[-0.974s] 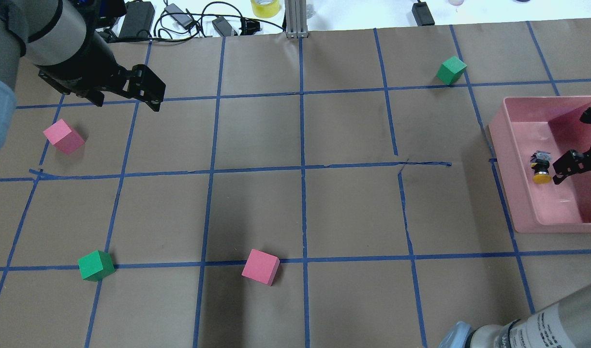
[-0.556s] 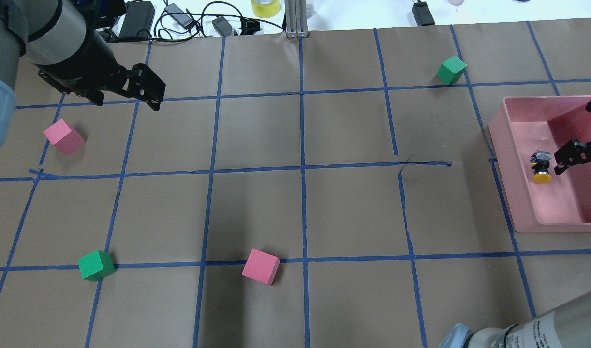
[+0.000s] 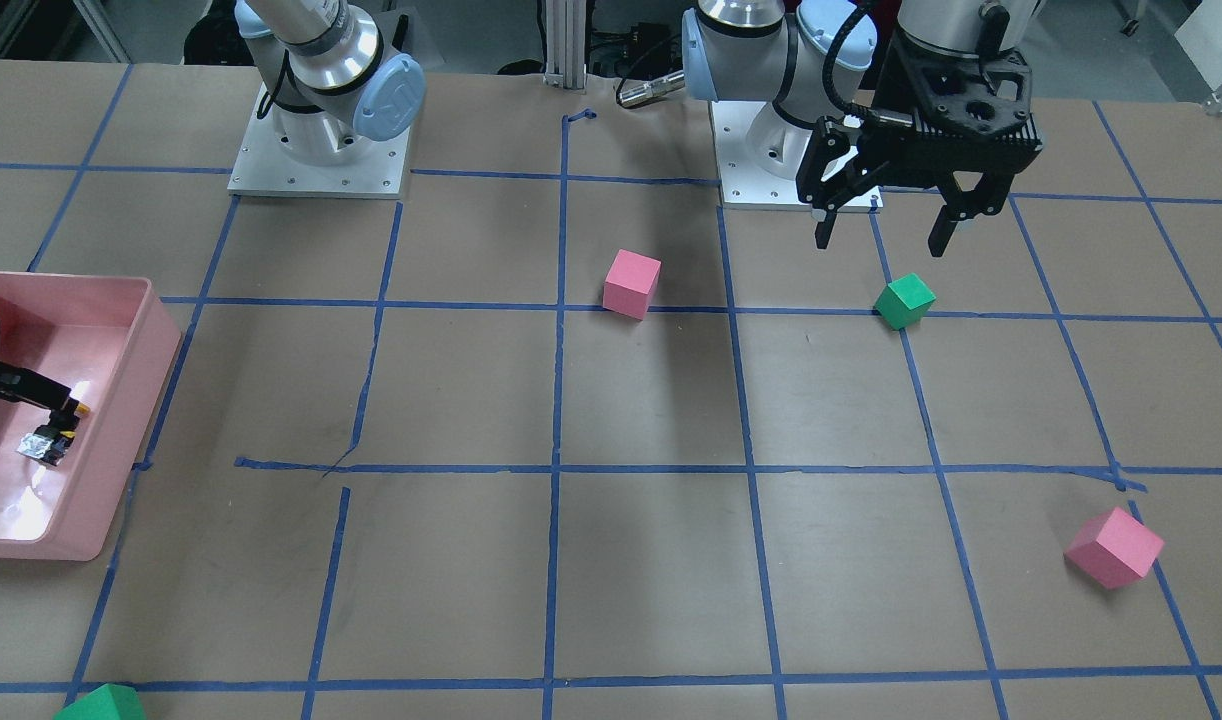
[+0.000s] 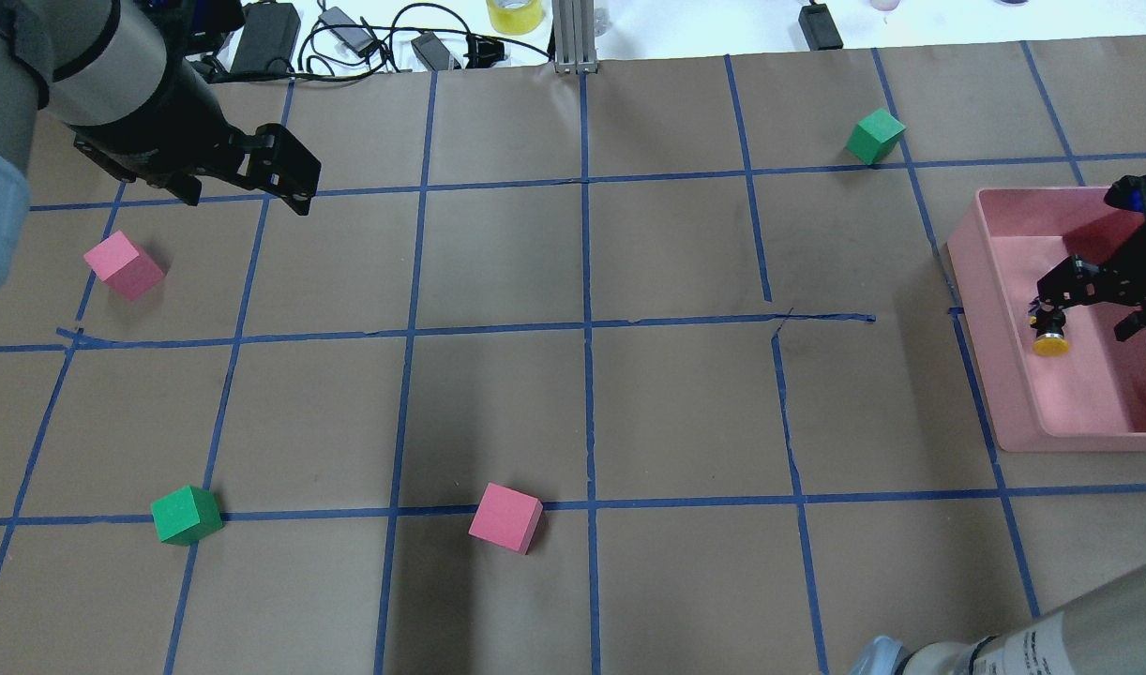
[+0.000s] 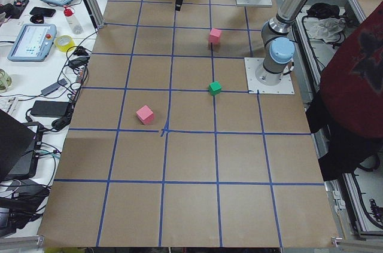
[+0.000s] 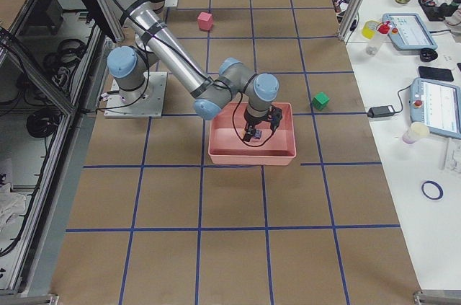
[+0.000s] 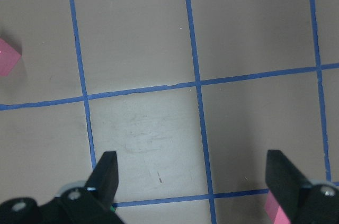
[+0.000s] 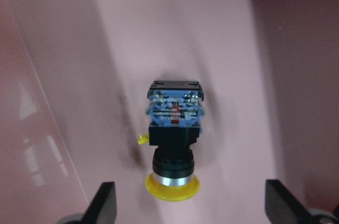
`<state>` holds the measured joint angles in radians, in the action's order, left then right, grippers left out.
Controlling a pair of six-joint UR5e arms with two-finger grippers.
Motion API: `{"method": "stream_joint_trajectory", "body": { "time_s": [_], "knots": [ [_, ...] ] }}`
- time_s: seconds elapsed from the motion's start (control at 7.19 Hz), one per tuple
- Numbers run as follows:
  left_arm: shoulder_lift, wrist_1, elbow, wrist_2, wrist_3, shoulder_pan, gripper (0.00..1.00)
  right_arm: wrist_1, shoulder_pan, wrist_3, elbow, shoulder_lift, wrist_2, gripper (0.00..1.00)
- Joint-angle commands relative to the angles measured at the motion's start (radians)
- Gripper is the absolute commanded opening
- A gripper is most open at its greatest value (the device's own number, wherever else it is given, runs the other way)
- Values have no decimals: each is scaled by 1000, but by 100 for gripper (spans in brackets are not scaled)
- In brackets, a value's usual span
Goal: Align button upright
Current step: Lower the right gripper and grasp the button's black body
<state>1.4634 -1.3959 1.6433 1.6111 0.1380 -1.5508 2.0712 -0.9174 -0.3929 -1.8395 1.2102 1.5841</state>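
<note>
The button [image 4: 1049, 334] lies on its side on the floor of a pink bin [image 4: 965, 274] at the table's right, yellow cap toward the robot. The right wrist view shows it [image 8: 175, 138] centred between the fingers, contact block away from the camera. My right gripper [image 4: 1093, 311] is open and hovers over the button, one finger [image 4: 1053, 291] partly covering its body; whether it touches I cannot tell. My left gripper [image 4: 245, 192] is open and empty, above the table at the far left. In the front view the button [image 3: 51, 438] sits near the bin's wall [image 3: 159, 335].
A pink cube [image 4: 123, 265] lies near the left gripper, a green cube [image 4: 187, 515] and a second pink cube [image 4: 505, 517] at the front, another green cube [image 4: 876, 136] at the back right. Cables and adapters [image 4: 348, 37] lie beyond the table's far edge.
My right gripper has moved left and farther back inside the bin, coming over the button. The button and the left arm have not moved.
</note>
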Motion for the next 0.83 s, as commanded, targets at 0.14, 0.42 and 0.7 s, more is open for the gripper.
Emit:
{"method": "stream_joint_trajectory", "body": {
  "time_s": [0.14,0.42,0.7],
  "knots": [
    [0,0,0,0,0,0,100,12,-1,-35,-10,-38,-33,100],
    [0,0,0,0,0,0,100,20,0,-34,-18,-57,-29,100],
    [0,0,0,0,0,0,100,23,0,-21,-18,-64,-24,58]
  ]
}}
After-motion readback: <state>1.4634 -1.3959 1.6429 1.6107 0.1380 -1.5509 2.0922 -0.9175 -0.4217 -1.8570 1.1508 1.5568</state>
